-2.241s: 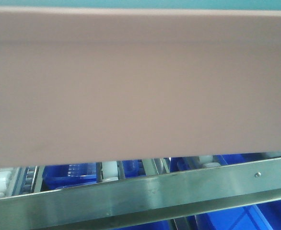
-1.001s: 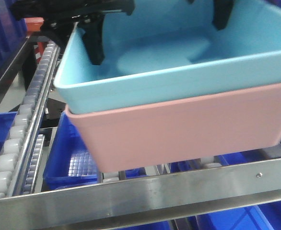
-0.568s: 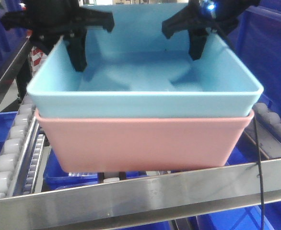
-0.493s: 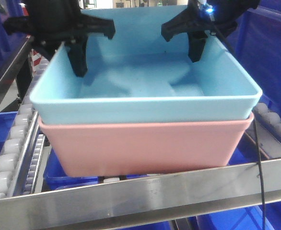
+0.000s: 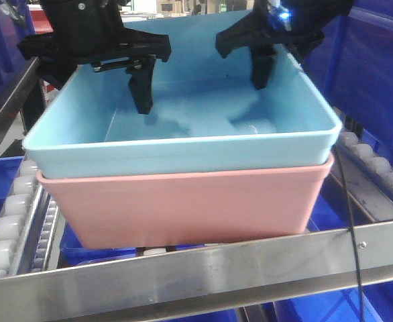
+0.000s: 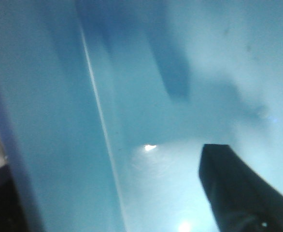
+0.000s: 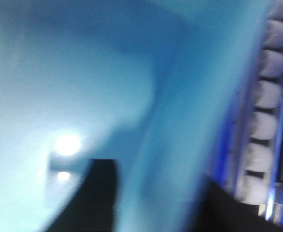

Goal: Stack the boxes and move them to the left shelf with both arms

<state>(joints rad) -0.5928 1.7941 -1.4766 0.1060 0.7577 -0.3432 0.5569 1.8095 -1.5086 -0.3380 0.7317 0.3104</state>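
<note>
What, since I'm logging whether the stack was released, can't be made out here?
- Front view: the outer fingers of the left gripper and right gripper are hidden behind the blue bin's walls, so the grip is unclear.
- Front view: the pink bin's underside is hidden by the front rail, so contact with the rollers is unclear.
- Wrist views: blurred; only blue plastic, white rollers and a dark finger show.

No readable text, label or number appears anywhere.

Blue box (image 7: 83,72) wall (white rollers (image 7: 272,96) beside)
</note>
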